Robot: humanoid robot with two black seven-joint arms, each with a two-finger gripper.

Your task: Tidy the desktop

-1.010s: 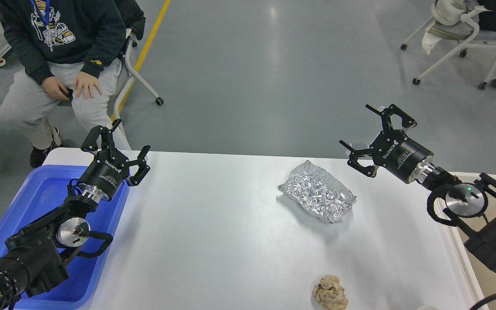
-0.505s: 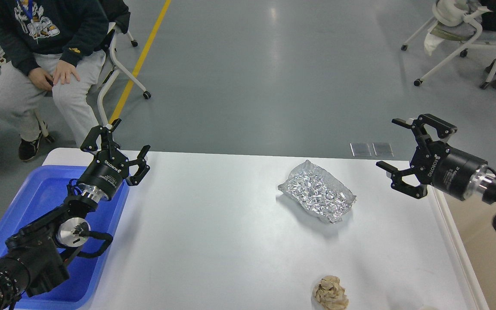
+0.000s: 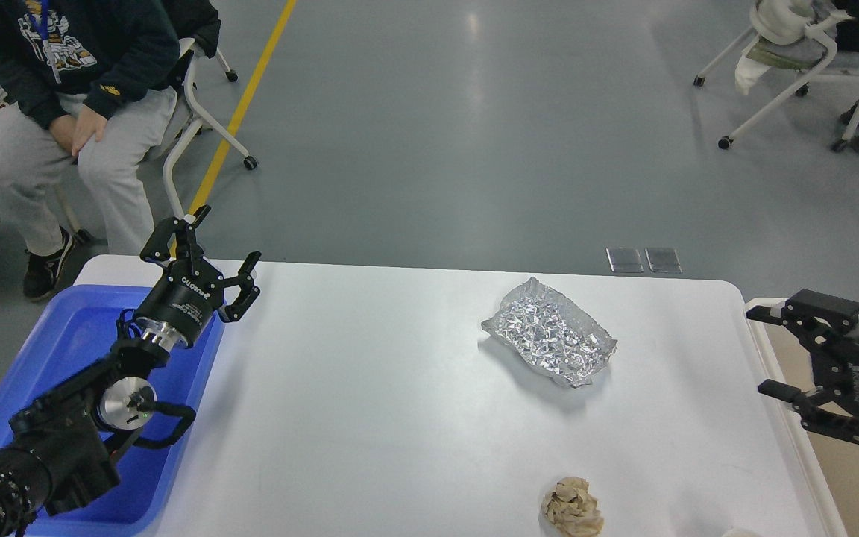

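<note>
Right gripper (image 3: 780, 350) has its jaws spread wide, nothing in them; it hangs over the beige tub (image 3: 858, 477), just off the right-hand short edge of the desktop (image 3: 370, 418). Left gripper (image 3: 202, 261) likewise spread wide and empty, above the far end of the blue tray (image 3: 64, 335), which touches the desktop's left edge

Desktop itself: big white slab, fills the middle of the view between tray and tub. Rigid, fixed, smooth, probably slick, so nothing to grasp there; small things on it will likely skid if nudged sideways

Near to far across the desktop:
- paper wad (image 3: 571, 507) at the near edge, right of centre. Looks light and soft, should crush a bit under the fingers. Best pinch is probably straight down across the middle, closing fairly far
- foil piece (image 3: 549, 335) further back, right of centre, well apart from the wad. Crinkled, thin, looks near weightless; will deform and may slip. I'd take it across the short width at a raised edge, gentle close

Beyond the desktop's far edge: grey floor, a seated person (image 3: 64, 97) off its far-left corner, a rolling chair (image 3: 795, 60) far right

Both items sit nearer the tub side, so the right gripper looks the better choice
</note>
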